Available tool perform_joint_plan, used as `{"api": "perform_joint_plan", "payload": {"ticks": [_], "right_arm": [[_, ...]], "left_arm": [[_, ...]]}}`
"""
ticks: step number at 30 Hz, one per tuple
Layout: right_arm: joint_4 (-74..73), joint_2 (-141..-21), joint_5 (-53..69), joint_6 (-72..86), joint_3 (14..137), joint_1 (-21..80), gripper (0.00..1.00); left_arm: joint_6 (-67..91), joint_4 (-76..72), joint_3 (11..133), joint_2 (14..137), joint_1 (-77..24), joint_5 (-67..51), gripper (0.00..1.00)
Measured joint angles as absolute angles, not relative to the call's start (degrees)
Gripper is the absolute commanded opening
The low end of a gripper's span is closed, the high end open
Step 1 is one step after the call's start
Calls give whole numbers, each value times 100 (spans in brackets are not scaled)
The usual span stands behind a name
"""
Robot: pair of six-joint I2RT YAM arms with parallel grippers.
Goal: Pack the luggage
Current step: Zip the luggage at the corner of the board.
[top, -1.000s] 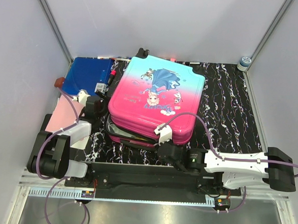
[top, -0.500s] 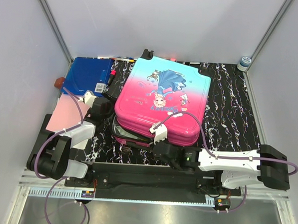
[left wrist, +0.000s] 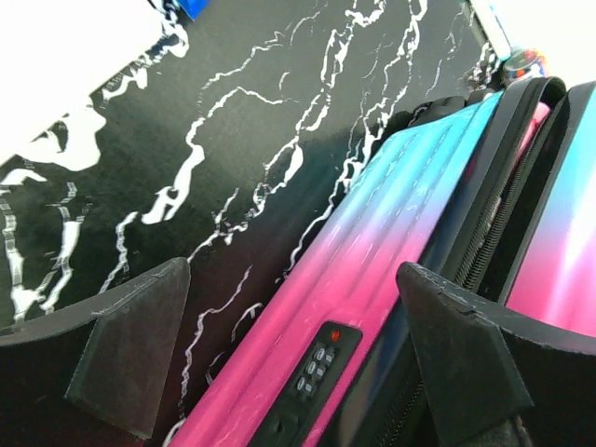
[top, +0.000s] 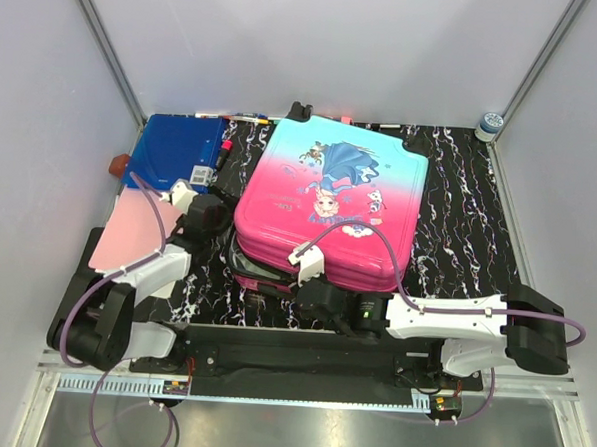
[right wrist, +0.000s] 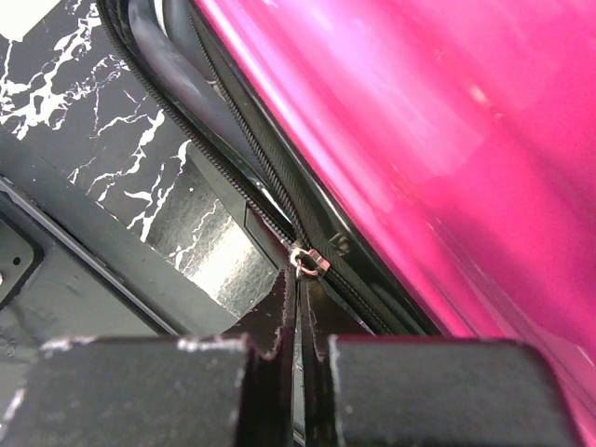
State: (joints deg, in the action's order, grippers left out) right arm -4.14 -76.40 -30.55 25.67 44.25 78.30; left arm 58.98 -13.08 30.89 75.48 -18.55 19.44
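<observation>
The luggage [top: 330, 200], a pink-to-teal hard case with a cartoon print, lies flat mid-table with its lid slightly askew over the lower half. My right gripper [top: 297, 284] is at the case's near-left corner. In the right wrist view it [right wrist: 298, 270] is shut on the metal zipper pull [right wrist: 308, 262], with the zipper track running along the pink shell [right wrist: 447, 112]. My left gripper [top: 222, 217] is open beside the case's left side. In the left wrist view its jaws [left wrist: 291, 279] straddle the shell [left wrist: 391, 214] near the combination lock [left wrist: 317, 368], where the two halves stand apart.
A blue folder [top: 172, 152] lies at the back left, with a pink sheet [top: 128, 230] in front of it and a small red object [top: 118, 162] at its left. Pens [top: 229, 116] line the back edge. A small jar [top: 490, 121] stands at the back right corner.
My right gripper has slid left along the case's near edge, still shut on the zipper pull. The lid has swung rightwards and settled lower. The left gripper has edged closer to the case.
</observation>
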Motion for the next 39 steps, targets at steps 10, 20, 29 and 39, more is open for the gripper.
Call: {"api": "perform_joint_plan", "payload": {"ticks": [10,20,29,39], "right_arm": [[-390,-7581,-3028,2576,4401,7830,0],[-373,-7561,-3022,2580,4386,7830,0],[-373,-7566,-2987,2571,4388,7830,0],[-419,-7898,-2877,2523,4674,7828,0]], "left_arm": [[5172,-458,3210,6737,-1553,1675,99],[4864,-331,2910,6228,-1057,1236,99],[4740,-325,2550,6340,-604,1009,99],[4744,-609,2373,6989,-735,679,99]]}}
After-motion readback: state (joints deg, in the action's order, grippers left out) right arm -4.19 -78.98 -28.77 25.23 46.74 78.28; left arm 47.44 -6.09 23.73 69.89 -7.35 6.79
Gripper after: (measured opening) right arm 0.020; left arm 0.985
